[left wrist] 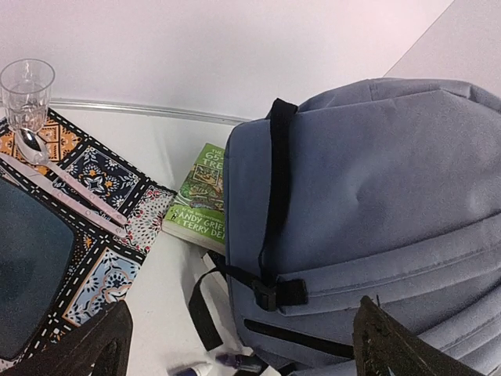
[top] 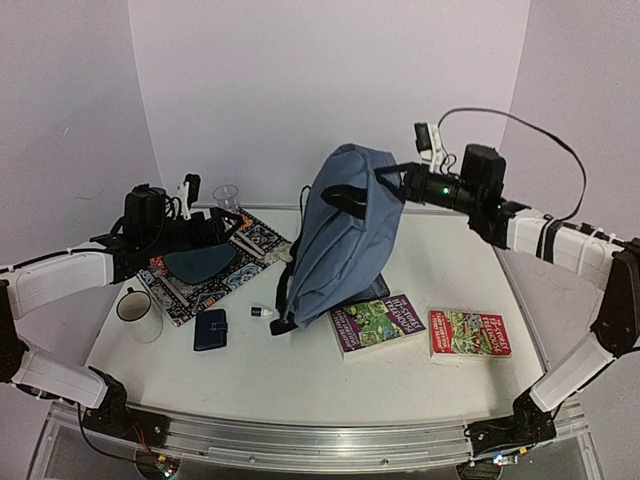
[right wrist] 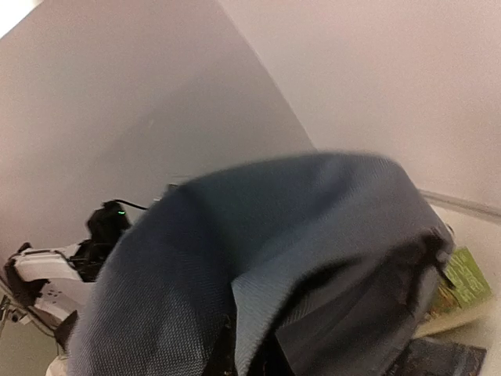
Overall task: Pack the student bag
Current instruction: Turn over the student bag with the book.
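The student bag (top: 345,235), soft grey-blue with black straps, stands tilted at the table's middle, its top lifted. My right gripper (top: 398,181) is shut on the fabric at the bag's upper right edge. In the right wrist view the bag (right wrist: 274,251) fills the lower middle and hides most of the fingers, and a dark opening gapes under a fold. My left gripper (top: 226,226) hangs open left of the bag, above a patterned mat (top: 245,240), with nothing between its fingers. In the left wrist view the bag (left wrist: 376,204) lies just ahead of the left gripper (left wrist: 243,352).
A purple-green book (top: 375,322) and a red book (top: 468,332) lie front right. Another green book (left wrist: 200,196) is partly under the bag. A dark wallet (top: 211,329), a mug (top: 138,313), a small marker (top: 264,312) and a glass (top: 226,196) stand at the left.
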Controlling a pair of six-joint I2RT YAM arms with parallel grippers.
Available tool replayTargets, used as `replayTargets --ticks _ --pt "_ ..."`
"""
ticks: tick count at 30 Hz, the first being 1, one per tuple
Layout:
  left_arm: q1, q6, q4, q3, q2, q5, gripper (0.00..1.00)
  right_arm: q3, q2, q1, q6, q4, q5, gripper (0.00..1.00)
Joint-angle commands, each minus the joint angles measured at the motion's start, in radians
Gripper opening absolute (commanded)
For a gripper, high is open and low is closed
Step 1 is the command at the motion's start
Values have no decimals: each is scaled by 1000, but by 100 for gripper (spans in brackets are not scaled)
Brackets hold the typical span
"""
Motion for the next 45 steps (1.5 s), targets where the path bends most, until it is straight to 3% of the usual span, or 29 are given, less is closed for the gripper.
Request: replayTargets --ticks 1,6,10,15,25,31,35,37,43,45 --pt "-8 -1 38 1 10 -4 99 -203 -90 -110 147 319 75 0" --pt "-13 3 36 -8 20 -4 99 -366 -185 -204 138 273 65 15" --pt "-19 8 35 -14 30 -4 100 -410 -247 -254 31 91 70 28" --pt "-26 9 35 -18 56 -2 100 -422 -287 -283 -99 -132 130 53" --pt "-67 16 32 -11 120 -3 99 -306 -350 -299 -281 -574 523 92" --pt "-126 7 31 8 180 -13 99 -161 -365 -299 -368 -830 809 98" --pt "-160 -3 31 31 227 -11 99 -66 -343 -299 -429 -926 881 98" --pt "-174 -4 31 43 247 -6 99 -31 -332 -299 -455 -951 826 98" --pt "-213 8 29 80 303 21 99 -37 -296 -288 -462 -976 464 98" --pt "-223 12 26 93 325 35 99 -55 -271 -246 -442 -988 437 98"
